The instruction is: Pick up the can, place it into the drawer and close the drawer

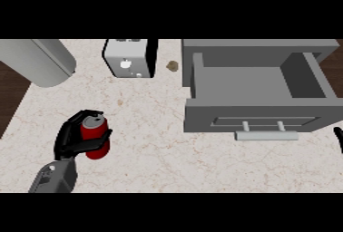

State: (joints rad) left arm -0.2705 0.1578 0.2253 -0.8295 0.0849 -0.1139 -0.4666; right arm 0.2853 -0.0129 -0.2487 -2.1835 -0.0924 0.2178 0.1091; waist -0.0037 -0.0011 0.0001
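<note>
The left hand (70,137) was noted curled round the red can (94,132) at the lower left of the surface (167,152), well apart from the drawer (254,112). The drawer was found pulled open. Only a sliver of the right hand (339,138) was seen at the right edge; its state could not be told.

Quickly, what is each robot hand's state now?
Left robot hand: closed around the red can.
Right robot hand: barely visible, cannot be told.

Red can (92,130) at lower left, well apart from open grey drawer (244,84).
</note>
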